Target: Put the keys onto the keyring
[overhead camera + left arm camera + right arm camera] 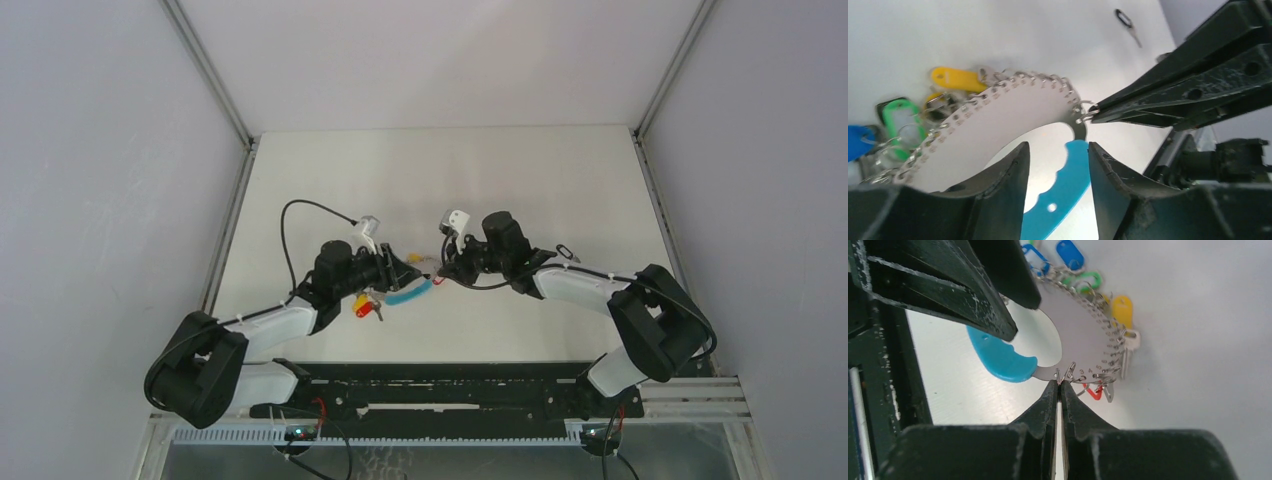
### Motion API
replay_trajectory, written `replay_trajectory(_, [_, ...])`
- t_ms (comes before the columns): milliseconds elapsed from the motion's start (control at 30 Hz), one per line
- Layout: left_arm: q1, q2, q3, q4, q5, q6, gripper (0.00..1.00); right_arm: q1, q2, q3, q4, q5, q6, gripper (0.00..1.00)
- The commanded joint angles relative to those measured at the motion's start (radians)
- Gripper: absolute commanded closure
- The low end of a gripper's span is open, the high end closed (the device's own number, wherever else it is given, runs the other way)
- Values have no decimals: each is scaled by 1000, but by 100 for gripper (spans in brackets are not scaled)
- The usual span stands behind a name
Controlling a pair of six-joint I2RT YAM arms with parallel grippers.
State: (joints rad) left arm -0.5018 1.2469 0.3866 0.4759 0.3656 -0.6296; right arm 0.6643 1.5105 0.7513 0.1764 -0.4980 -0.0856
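**Operator:** Status of the left gripper [1058, 150]?

**Technician:** Jaws apart, straddling the turquoise segment of the keyring [1078, 330].

**Operator:** And the right gripper [1059, 385]?

**Technician:** Closed on the keyring's chain edge. Tagged keys [1122, 310] hang along that edge. One loose key [566, 252] lies farther out on the table [450, 170].

Left wrist view: grey keyring [1013, 107], turquoise grip [1063, 190] at six o'clock; yellow tag [955, 77], green tag [900, 117], blue tag [858, 140]; white table [923, 30].
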Motion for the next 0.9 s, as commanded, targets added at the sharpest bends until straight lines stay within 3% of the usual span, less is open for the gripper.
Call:
replay_trajectory(0, [-5, 2, -29, 193, 133, -32, 47, -12, -29, 6, 165, -164, -35, 100])
replay_trajectory(167, [-21, 48, -17, 239, 167, -26, 43, -15, -29, 13, 158, -176, -51, 100])
replay_trajectory(400, [-12, 83, -45, 339, 151, -48, 46, -15, -27, 13, 127, -214, -80, 100])
replay_trajectory(567, [-7, 30, -34, 283, 141, 182, 47, -29, -44, 30, 32, -273, -158, 100])
replay_trajectory(733, [-7, -29, -44, 286, 118, 375, 40, -55, -30, 105, -129, -338, -251, 100])
replay_trajectory(867, [-7, 5, -75, 416, 166, 516, 34, -71, -4, 155, -224, -374, -377, 100])
